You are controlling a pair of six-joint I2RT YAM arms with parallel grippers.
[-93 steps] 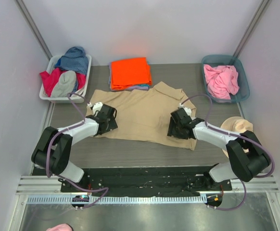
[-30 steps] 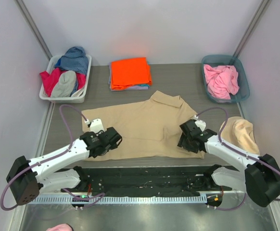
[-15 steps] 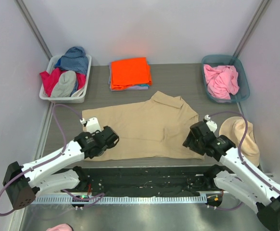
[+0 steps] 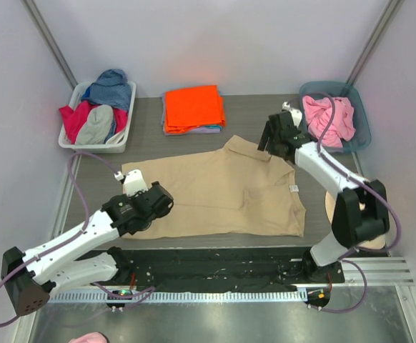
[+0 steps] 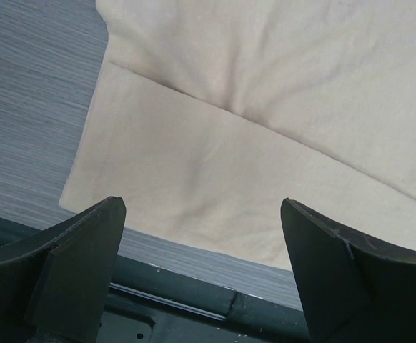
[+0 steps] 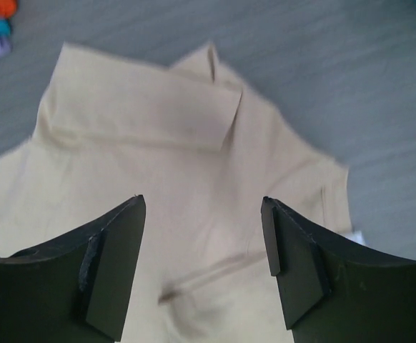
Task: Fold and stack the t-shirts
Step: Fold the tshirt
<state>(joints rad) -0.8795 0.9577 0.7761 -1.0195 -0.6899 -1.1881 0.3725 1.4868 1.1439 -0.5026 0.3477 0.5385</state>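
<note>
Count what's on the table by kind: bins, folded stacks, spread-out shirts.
Bins: 2 (white bin, teal bin)
Folded stacks: 1 (orange-topped stack)
Spread-out shirts: 1 (tan shirt)
Total: 4

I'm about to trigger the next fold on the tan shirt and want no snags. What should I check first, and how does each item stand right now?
1. Left end effector open and empty: ok.
2. Right end effector open and empty: ok.
3. Tan shirt spread out, not bunched: ok.
4. Left end effector over the shirt's near left corner: ok.
5. Right end effector over the far sleeve: ok.
6. Height of either end effector above the cloth: cannot tell.
</note>
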